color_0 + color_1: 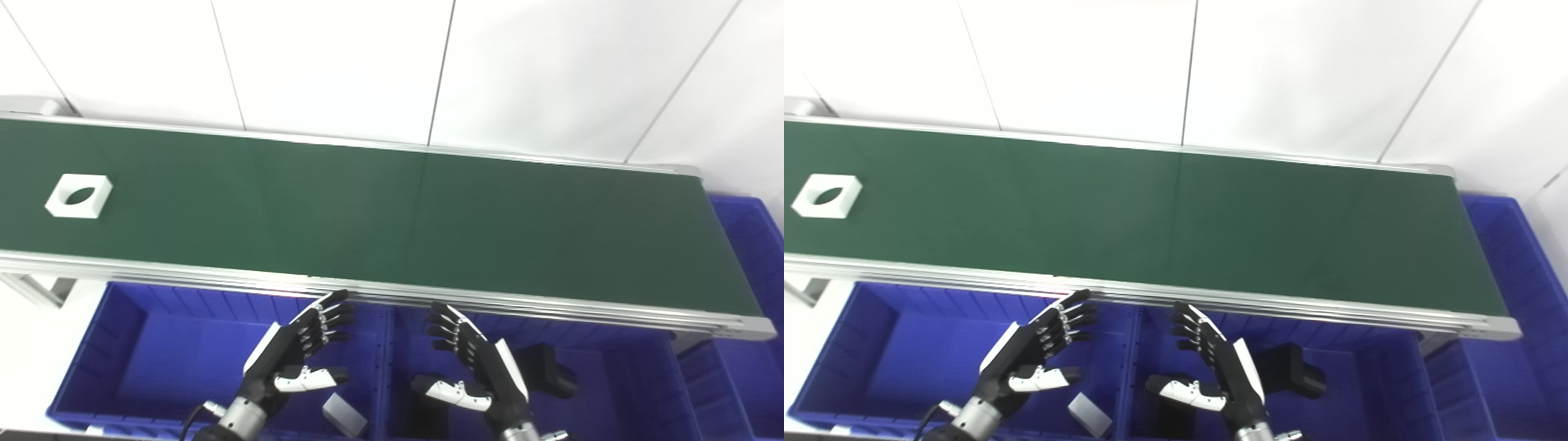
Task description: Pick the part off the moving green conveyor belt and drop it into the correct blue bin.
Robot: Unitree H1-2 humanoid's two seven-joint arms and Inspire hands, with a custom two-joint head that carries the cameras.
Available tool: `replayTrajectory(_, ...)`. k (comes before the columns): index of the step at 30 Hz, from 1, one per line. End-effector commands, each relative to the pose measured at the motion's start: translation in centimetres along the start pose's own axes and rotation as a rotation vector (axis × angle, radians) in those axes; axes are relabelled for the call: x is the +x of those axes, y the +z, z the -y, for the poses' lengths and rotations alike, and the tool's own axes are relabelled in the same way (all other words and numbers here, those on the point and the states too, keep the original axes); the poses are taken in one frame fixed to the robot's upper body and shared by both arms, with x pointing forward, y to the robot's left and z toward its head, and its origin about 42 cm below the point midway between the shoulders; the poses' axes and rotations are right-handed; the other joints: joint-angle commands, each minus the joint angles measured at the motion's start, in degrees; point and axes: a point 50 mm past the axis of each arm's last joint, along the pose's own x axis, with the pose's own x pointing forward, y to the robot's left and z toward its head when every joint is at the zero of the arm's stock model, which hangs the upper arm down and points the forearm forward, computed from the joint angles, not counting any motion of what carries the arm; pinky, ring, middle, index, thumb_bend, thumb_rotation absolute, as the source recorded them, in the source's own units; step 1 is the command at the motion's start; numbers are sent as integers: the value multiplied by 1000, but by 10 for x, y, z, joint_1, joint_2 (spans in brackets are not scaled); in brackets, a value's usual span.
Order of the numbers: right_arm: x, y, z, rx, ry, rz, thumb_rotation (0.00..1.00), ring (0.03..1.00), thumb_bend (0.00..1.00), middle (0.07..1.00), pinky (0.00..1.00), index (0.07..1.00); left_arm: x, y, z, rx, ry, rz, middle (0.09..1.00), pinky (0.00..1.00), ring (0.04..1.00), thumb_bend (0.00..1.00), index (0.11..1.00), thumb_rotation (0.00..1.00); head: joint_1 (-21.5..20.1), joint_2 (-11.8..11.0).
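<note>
No text, label, brand, number or sign can be read anywhere in either view (belt, bins, part and wall all appear unmarked).

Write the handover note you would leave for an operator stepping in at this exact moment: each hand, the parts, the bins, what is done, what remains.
Left hand: open, empty, hovering over the left blue plastic bin, below the belt's near rail.
Right hand: open, empty, over the middle blue plastic bin.
White square block with a round hole: lying flat at the far left of the green conveyor belt, untouched.
Already binned: a small white block in the left bin, a black block in the middle bin.
Left to do: pick the white square block off the belt and drop it in the correct bin; which one is not certain from here.
</note>
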Motion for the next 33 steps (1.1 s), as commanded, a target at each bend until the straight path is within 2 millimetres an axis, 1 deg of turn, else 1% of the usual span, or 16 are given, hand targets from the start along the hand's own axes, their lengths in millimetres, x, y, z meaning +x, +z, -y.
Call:
replayTrajectory(1,4,10,4,-3,-5,93,333,814,818,848,751,888,12,10,4,21,-12,70,842,760,829,930,887,329,12,-4)
replayTrajectory(3,4,8,6,-12,-6,94,340,811,813,848,748,891,14,7,6,18,-13,68,842,761,831,935,886,326,27,-12)
replayTrajectory(4,4,7,7,-13,-7,94,349,812,815,850,748,893,14,6,6,16,-12,67,842,760,830,940,885,324,27,-12)
replayTrajectory(7,5,5,9,-8,-7,98,329,815,799,853,753,899,16,4,8,15,-13,66,842,767,829,948,881,316,47,-23)
replayTrajectory(10,5,3,11,1,-7,98,317,822,793,856,765,900,18,2,9,11,-14,60,842,770,824,949,877,301,59,-29)
replayTrajectory(11,5,1,12,4,-5,98,315,825,790,859,771,903,19,1,9,10,-14,60,841,769,819,950,878,296,68,-36)
replayTrajectory(12,5,0,12,6,-4,100,315,827,787,862,775,906,19,1,10,11,-14,61,839,766,815,950,878,291,68,-36)
replayTrajectory(13,5,-1,13,7,-3,101,316,830,782,866,778,911,20,0,10,13,-14,62,836,762,808,951,879,288,77,-42)
replayTrajectory(15,6,-2,13,5,-3,103,315,831,776,869,777,915,21,-1,10,12,-14,63,833,760,806,954,878,278,83,-46)
replayTrajectory(22,8,-4,14,0,-3,96,323,831,770,872,780,919,23,-4,10,17,-19,67,833,746,811,950,871,251,95,-57)
replayTrajectory(26,10,-6,15,-4,-1,95,315,830,760,870,778,921,25,-5,9,13,-22,77,830,737,807,935,871,224,103,-66)
replayTrajectory(33,12,-7,14,9,-2,82,284,834,746,875,793,923,27,-7,7,13,-18,79,820,732,799,947,858,218,108,-72)
